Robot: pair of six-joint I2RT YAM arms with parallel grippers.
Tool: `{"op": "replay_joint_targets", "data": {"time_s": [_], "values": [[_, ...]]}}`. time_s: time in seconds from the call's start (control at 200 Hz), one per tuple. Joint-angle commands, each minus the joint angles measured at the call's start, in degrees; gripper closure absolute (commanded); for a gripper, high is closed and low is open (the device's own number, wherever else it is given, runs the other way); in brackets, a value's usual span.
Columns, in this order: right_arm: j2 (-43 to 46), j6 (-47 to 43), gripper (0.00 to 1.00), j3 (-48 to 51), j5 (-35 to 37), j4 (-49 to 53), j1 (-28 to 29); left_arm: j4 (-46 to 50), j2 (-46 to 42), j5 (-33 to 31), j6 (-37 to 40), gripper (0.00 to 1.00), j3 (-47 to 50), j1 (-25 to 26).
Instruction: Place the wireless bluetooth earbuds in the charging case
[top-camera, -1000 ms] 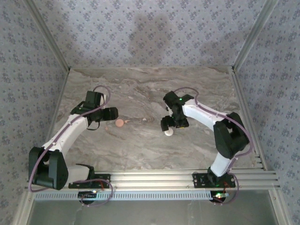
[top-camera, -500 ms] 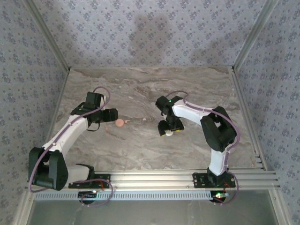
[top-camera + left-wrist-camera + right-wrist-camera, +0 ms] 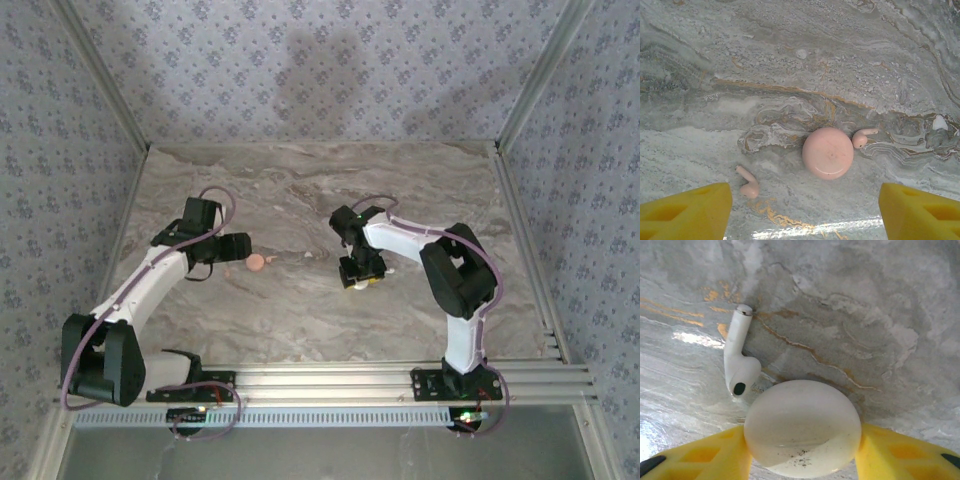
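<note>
Your right gripper (image 3: 802,450) clamps the white charging case (image 3: 802,427); your left gripper (image 3: 805,210) hangs wide open.
The white earbud (image 3: 738,357) lies on the marble table (image 3: 880,300) just beside that case. Ahead of your left fingers sits the pink charging case (image 3: 828,153), one pink earbud (image 3: 862,137) at its right edge, another pink earbud (image 3: 748,182) apart on its left.

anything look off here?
Dark specks soil the near edge of the round white case held in the right gripper. Two small pink earbuds lie loose either side of the round pink case; a white stemmed earbud beside the white one.
</note>
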State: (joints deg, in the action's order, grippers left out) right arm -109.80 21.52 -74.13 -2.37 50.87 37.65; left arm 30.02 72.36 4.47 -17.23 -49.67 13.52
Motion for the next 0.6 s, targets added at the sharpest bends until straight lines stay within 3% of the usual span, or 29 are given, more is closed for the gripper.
{"op": "replay_joint_targets", "data": {"time_s": [0.0,0.135,0.285,0.475,0.595], "values": [[0.81,0.65,0.49,0.99,0.31,-1.21,-0.64,0.84,-1.93,-0.26,0.14,0.24,-0.33,0.19],[4.98,1.75,0.50,2.65,2.03,-1.78,-0.79,-0.18,-3.73,2.45,1.63,0.27,-0.75,0.52],[16.67,5.05,0.50,6.27,-0.58,-7.60,-1.92,-6.09,-7.43,6.80,5.71,0.29,0.22,3.77],[32.62,12.35,0.50,15.93,-10.28,-26.25,-6.17,-28.04,-14.96,13.12,8.15,0.32,8.72,10.09],[38.56,16.86,0.51,19.83,-16.51,-34.20,-8.69,-41.40,-18.35,12.92,14.44,0.35,15.13,15.97]]}}
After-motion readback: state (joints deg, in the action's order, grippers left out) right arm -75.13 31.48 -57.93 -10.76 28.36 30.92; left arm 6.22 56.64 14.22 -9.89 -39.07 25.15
